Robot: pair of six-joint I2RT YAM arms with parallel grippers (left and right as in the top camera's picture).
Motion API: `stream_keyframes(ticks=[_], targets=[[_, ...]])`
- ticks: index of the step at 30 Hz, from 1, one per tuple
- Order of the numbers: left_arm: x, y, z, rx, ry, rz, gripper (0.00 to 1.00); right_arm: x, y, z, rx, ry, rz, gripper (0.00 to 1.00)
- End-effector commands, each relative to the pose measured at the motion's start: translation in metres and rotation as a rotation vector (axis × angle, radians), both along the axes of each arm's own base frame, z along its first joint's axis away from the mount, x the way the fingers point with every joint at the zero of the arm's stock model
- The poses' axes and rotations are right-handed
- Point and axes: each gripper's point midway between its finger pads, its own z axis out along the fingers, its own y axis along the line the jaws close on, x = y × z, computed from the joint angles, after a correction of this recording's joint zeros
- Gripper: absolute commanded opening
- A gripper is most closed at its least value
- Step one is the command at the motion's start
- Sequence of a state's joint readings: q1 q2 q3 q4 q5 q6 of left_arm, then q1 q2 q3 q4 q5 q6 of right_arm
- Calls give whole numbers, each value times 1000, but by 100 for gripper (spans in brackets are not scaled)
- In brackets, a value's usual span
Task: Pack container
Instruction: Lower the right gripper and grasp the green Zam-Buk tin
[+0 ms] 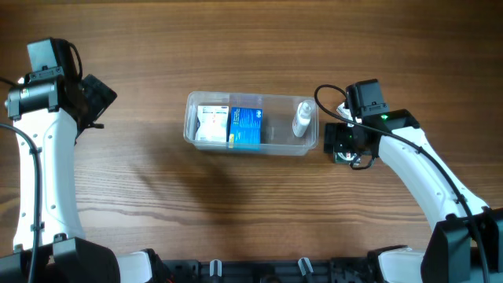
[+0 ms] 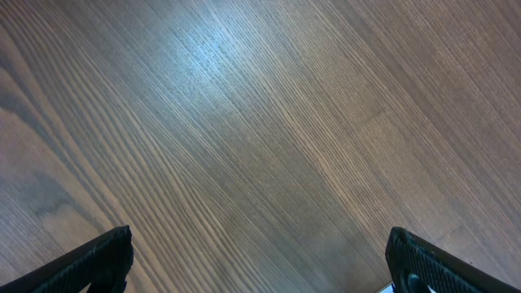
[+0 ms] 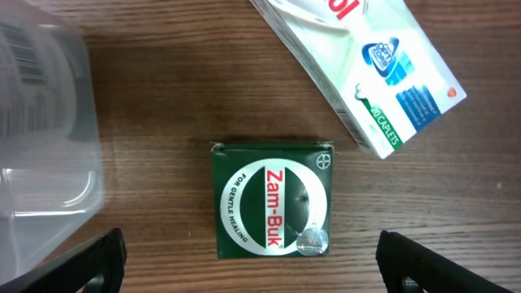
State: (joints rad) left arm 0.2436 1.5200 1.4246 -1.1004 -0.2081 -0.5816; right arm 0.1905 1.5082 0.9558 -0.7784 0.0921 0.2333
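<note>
Jaws apart, the right gripper [image 3: 252, 259] hangs over the green box [image 3: 273, 199] beside the container [image 3: 77, 183], likely to grab it, while the left gripper [image 2: 260, 260], also apart, sits aside.

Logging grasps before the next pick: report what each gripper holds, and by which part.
Nothing is held. The left gripper is open over the table; the right gripper is open, its fingers clear of the green box.
</note>
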Motion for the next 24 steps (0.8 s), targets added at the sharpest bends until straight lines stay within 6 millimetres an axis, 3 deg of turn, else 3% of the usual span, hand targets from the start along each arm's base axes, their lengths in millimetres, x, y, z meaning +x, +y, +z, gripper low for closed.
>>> stream_keyframes(ticks=[1, 11, 14, 20, 24], targets=[[1, 2, 9, 5, -25, 4, 100, -1, -12, -1, -18, -5, -62, 100], [1, 2, 9, 5, -25, 4, 100, -2, -18, -3, -10, 4, -79, 99], [1, 2, 9, 5, -25, 4, 100, -3, -18, -10, -14, 26, -79, 94], [1, 2, 9, 5, -25, 4, 100, -5, -9, -37, 8, 108, 16, 93], [1, 2, 9, 5, -25, 4, 100, -2, -9, -43, 6, 113, 16, 93]])
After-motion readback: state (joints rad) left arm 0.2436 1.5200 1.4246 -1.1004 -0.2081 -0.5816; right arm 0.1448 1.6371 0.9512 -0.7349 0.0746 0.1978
